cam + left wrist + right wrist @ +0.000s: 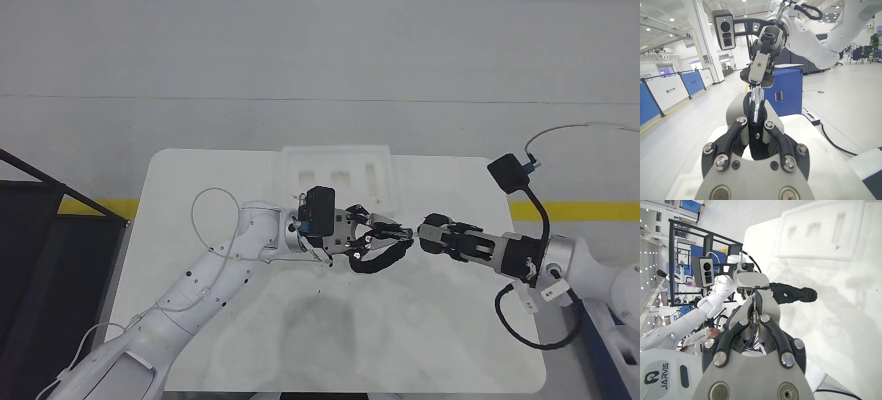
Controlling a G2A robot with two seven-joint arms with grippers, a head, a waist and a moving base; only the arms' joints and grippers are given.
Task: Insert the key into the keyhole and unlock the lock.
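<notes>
Above the middle of the white table (240, 340), the two grippers meet tip to tip. My left gripper (755, 101) (385, 247), with black padded fingers, is shut on a shiny silver cylinder lock (757, 94) whose end points at the other arm. My right gripper (755, 295) (424, 241) is shut on the key (754, 306), and the key's ring (754, 317) hangs between its fingers. In the left wrist view the key tip (758, 86) touches the end face of the lock just below the right gripper (757, 82). How deep the key sits is hidden.
A white foam tray (335, 165) with several empty recesses lies at the table's far edge, behind the grippers. A black cable (540, 215) loops over the right arm. Bare table surface lies below and in front of the grippers.
</notes>
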